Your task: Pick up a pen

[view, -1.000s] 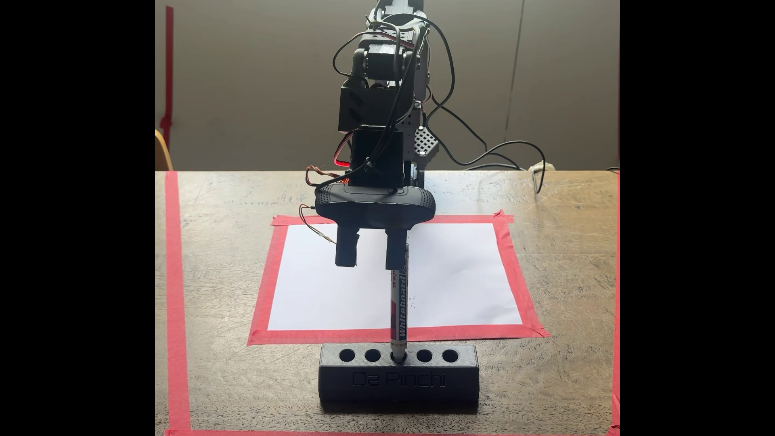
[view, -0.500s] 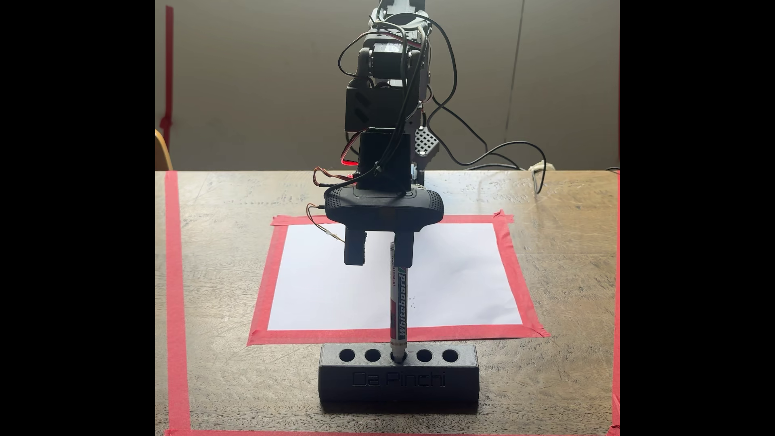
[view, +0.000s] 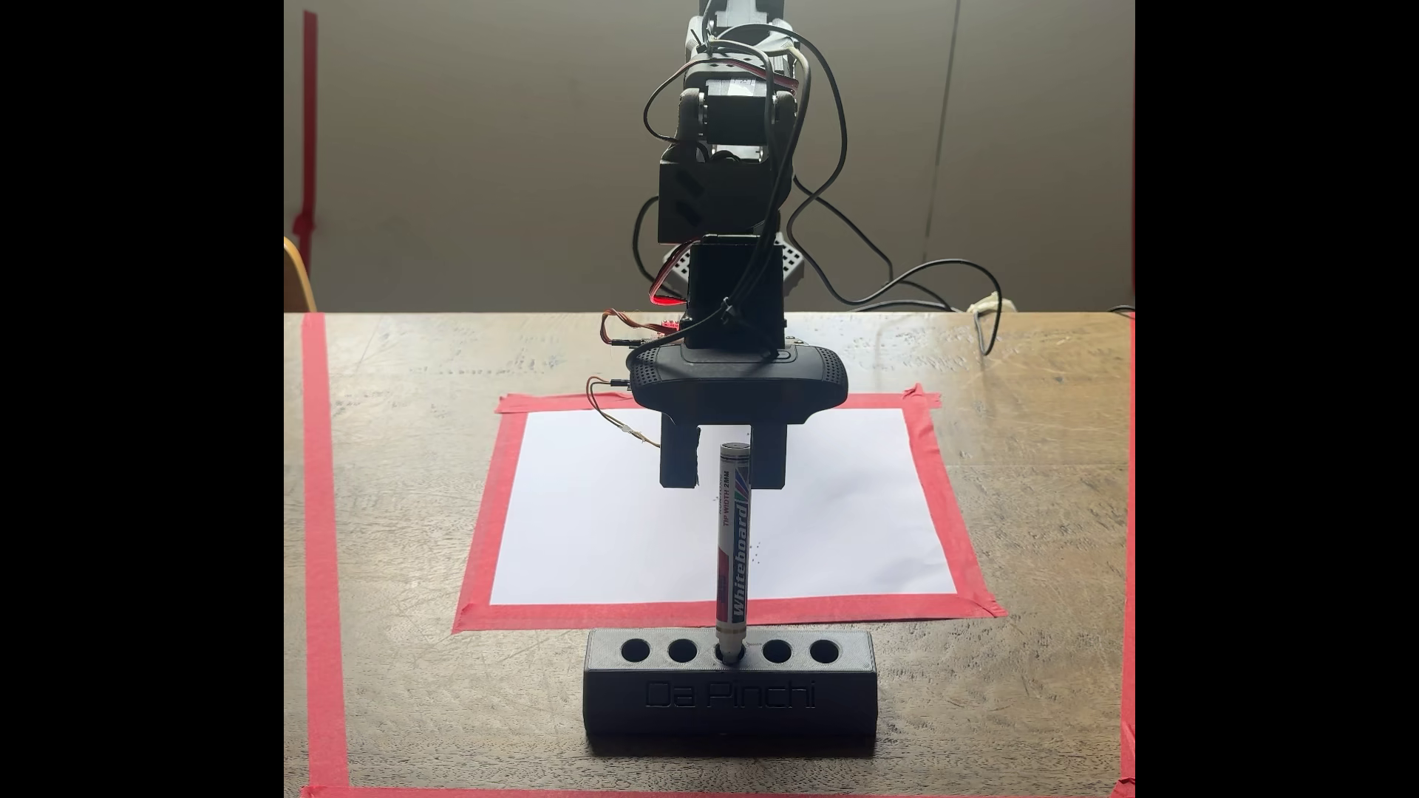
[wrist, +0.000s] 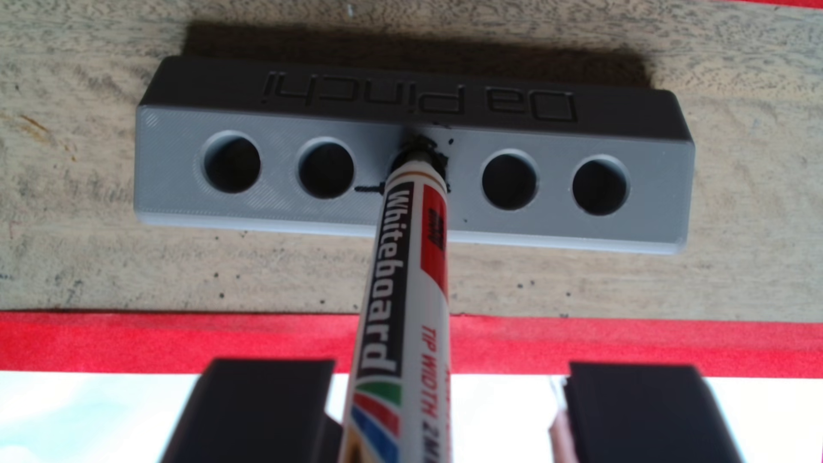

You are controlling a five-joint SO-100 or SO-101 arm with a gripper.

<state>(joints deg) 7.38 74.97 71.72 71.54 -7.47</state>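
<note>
The pen [view: 732, 552], white with "Whiteboard" printed lengthwise, stands upright with its tip in the middle hole of a dark block holder [view: 845, 690] marked "Da Pinchi". My gripper [view: 723, 483] hangs over it, open, one finger on each side of the pen's dark top end. In the wrist view the pen [wrist: 401, 276] rises from the holder [wrist: 178, 178] and passes between the fingers of my gripper [wrist: 450, 365]. It stands close beside the left finger [wrist: 254, 409], and a wide gap separates it from the right finger [wrist: 641, 409].
A white sheet [view: 614, 537] framed in red tape lies behind the holder, under the gripper. Red tape lines [view: 322, 537] mark the work area on the wooden table. Black cables [view: 921, 276] trail off at the back right. The holder's other holes stand empty.
In the fixed view the arm has swung to the right. The pen, earlier in line with my left finger, now stands between the two fingers. The pen has not moved.
</note>
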